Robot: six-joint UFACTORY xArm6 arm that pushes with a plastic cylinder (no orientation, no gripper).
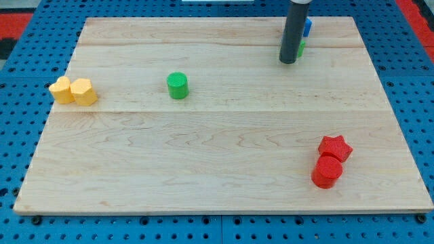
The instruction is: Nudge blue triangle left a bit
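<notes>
Currently my tip (288,62) rests on the wooden tabletop (224,156) near its top edge, right of centre. Rod only; no end effector jaws to report. A blue block (308,26), shape unclear, peeks out just right of the rod, mostly hidden. A sliver of a green block (301,49) shows below it, touching the rod's right side. Relative to my tip: green cylinder (178,85) well left; two touching yellow blocks (73,90) far left; red star (336,147) and red cylinder (327,171), touching, well below-right.
</notes>
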